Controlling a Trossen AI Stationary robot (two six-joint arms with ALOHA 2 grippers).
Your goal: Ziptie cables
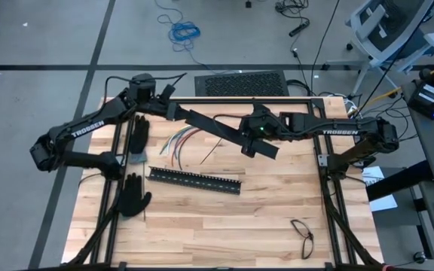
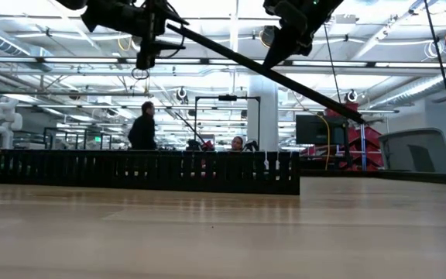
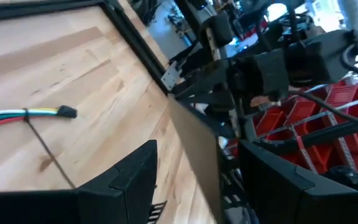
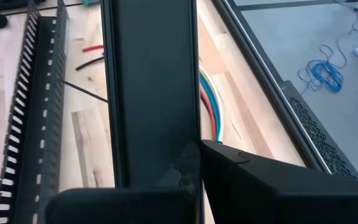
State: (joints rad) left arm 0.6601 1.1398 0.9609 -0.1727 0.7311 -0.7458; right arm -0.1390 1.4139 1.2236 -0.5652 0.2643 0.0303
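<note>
From where I stand the wooden slatted table (image 1: 202,218) is the thing to steer by, so I go across it from its left side. Two floppy black gloves (image 1: 139,138) lie near the left edge, one beyond the other. Above the far side, left of the middle, hangs the left gripper (image 1: 173,110), its fingers roughly half spread around one end of a long flat black bar (image 1: 218,129) held up in the air over the table. Just right of the gloves, on the wood and under that raised bar, lies the bundle of thin red, blue, white and yellow-green cables (image 1: 181,140), fanned out, with one very thin dark ziptie (image 1: 211,153) around them near the connector; the left wrist view shows it crossing the bundle, but I cannot tell whether it is cinched. Nearer the table's middle rests a long black slotted cable duct (image 1: 194,180). Further right the right gripper (image 1: 256,138) is clamped fully tight on the other end of the flat bar. Near the right front corner sits a pair of dark spectacles (image 1: 302,235). By my judgement the tying is well along: the wires look gathered in the ziptie and both arms are busy with the bar.
</note>
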